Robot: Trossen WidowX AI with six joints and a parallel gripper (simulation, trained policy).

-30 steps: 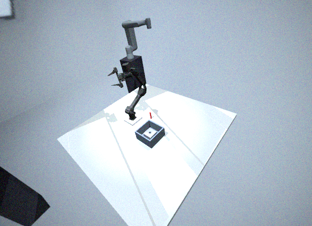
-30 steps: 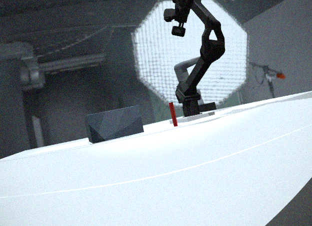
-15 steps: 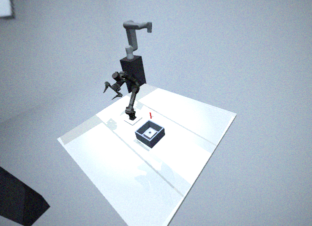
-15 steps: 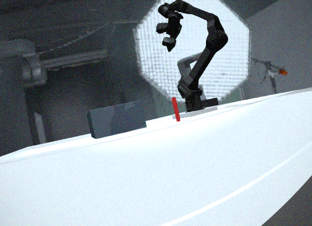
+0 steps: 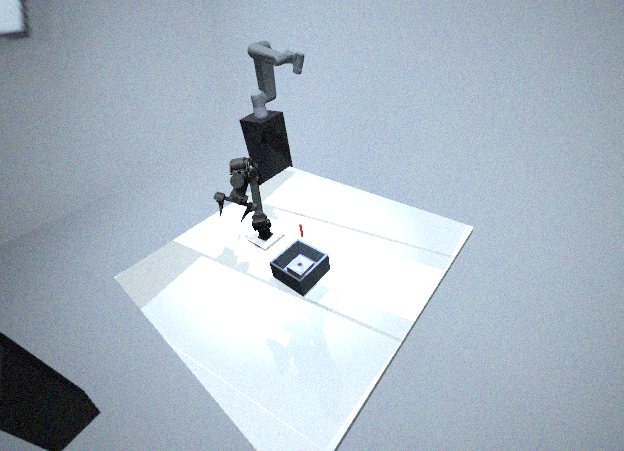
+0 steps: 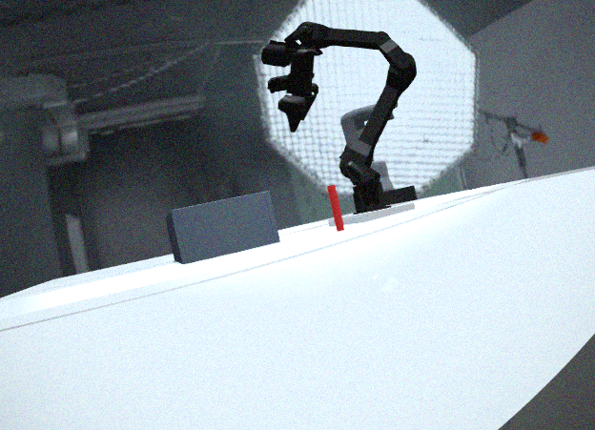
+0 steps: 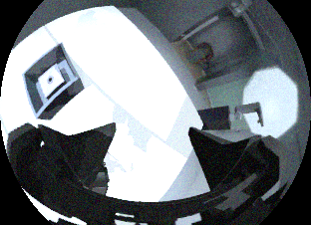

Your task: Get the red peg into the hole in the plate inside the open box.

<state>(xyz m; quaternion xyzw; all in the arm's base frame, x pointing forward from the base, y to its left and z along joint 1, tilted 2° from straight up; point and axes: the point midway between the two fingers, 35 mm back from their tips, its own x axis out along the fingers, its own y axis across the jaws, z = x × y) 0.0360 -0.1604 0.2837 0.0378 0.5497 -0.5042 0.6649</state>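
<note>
One upright red peg near the box

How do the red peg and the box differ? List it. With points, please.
The red peg (image 5: 301, 230) (image 6: 336, 208) is bright red; the box (image 5: 303, 283) (image 6: 225, 227) (image 7: 33, 99) is dark blue-grey. The peg is thin and solid-looking, the box wide, hollow and open-topped. Both stand on the white table (image 5: 362, 285) (image 6: 307, 329).

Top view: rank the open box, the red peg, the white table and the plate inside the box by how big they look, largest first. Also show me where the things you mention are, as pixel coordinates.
1. White table (image 5: 352, 375)
2. Open box (image 5: 287, 278)
3. Plate inside the box (image 5: 292, 268)
4. Red peg (image 5: 301, 230)
</note>
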